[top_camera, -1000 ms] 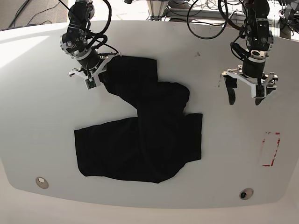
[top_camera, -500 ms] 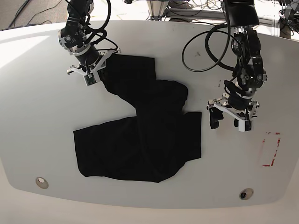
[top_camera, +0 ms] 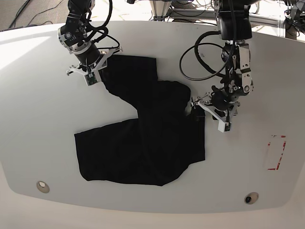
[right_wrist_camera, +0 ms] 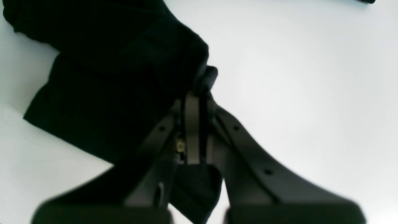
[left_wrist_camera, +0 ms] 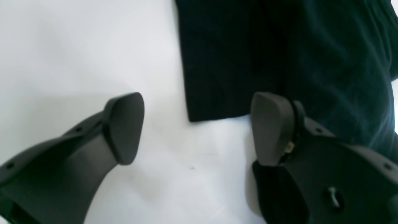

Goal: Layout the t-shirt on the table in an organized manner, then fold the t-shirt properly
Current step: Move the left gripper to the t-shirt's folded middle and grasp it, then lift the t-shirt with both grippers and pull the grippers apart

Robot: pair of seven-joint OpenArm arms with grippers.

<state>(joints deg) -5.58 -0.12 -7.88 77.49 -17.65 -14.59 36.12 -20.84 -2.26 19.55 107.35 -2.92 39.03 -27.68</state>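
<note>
Glossy white surface [top_camera: 38, 119], rounded corners, two round metal fittings [top_camera: 42, 186] near edge, red rectangle mark [top_camera: 276, 152] at side. Black cloth t-shirt [top_camera: 143, 143] lies mid-surface, crumpled, matte. Left hand [top_camera: 209, 113] spread wide over shirt's side corner, down from open surface a second ago. Far: right hand [top_camera: 90, 75] pressed together, pinching shirt's top edge. Cables [top_camera: 205, 9] behind.

Left pincer [top_camera: 208, 114] now at t-shirt [top_camera: 143, 143] corner
</note>
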